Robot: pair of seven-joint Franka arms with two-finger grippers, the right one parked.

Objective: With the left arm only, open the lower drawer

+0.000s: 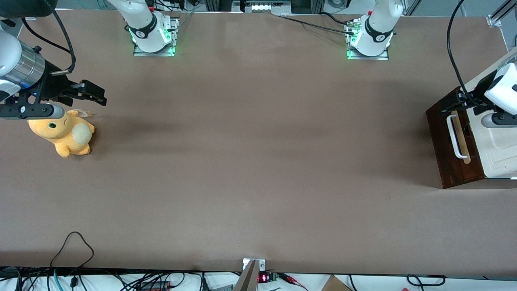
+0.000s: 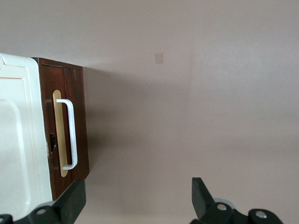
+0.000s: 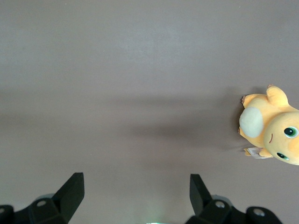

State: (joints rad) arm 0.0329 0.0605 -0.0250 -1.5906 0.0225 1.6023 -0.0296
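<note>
Fingers [image 2: 70,200] spread wide on the left arm's gripper [image 1: 452,102], holding nothing, hovering above the lower drawer [image 1: 452,139] near the white bar handle [image 2: 70,133]. Drawer front closed, at the table's [image 1: 258,161] working-arm edge. Orange plush toy [image 1: 64,133] near the parked arm's edge.

A high front camera looks down over the whole table [image 1: 258,161]. The left wrist camera, close above the gripper [image 2: 138,198], faces the lower drawer [image 2: 70,130], also seen from the front [image 1: 448,137]. Its fingers stand wide apart.
</note>
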